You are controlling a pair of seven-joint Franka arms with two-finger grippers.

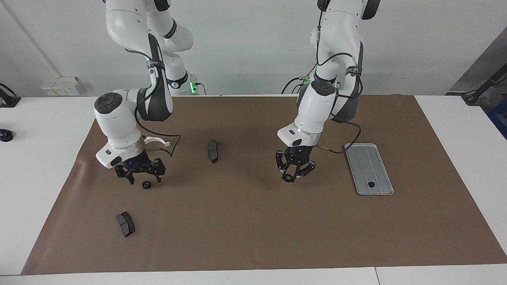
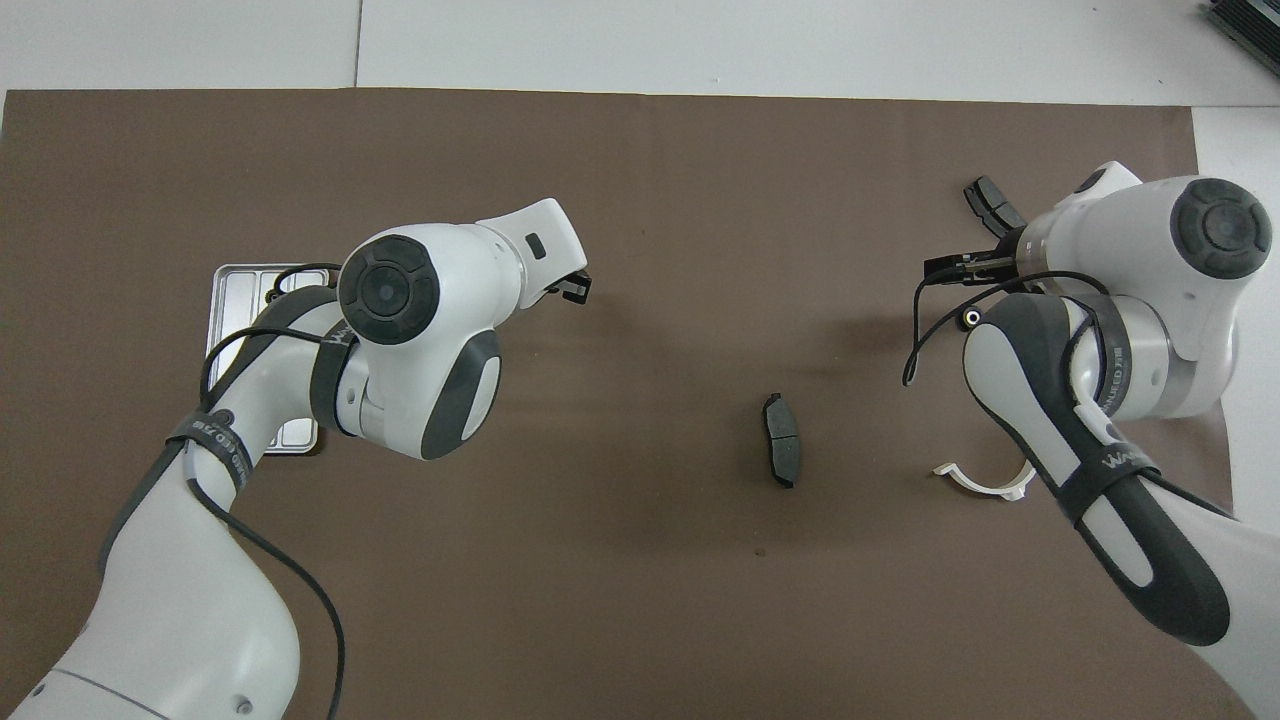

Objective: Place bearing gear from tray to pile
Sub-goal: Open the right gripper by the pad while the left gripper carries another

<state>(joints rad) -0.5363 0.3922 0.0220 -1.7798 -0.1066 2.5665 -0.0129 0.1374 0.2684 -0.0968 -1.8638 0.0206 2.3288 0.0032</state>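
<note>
Judging by how things lie, the job is partway done: one bearing gear (image 1: 146, 185) sits on the brown mat among the pile, a second bearing gear (image 1: 371, 184) rests in the tray (image 1: 378, 191), and a third dark ring (image 1: 288, 179) seems to be carried by the left claw (image 1: 295, 174).

That left claw hangs over bare mat between the tray and the pile, toward the left arm's end of the bench (image 1: 455, 118). Its fingers look closed around the small ring at their tips, so this gear appears to be in transit.

The right claw (image 1: 139, 174) is low over the mat at the right arm's end, fingers spread and holding nothing, with the delivered gear just beside its tips. Around it lie the white bracket (image 1: 156, 140), nearer the robots, one brake pad (image 1: 125, 224) farther from them, and another brake pad (image 1: 213, 151) toward the middle.

Left to do, I judge: set down the carried gear, then fetch the one in the tray.
</note>
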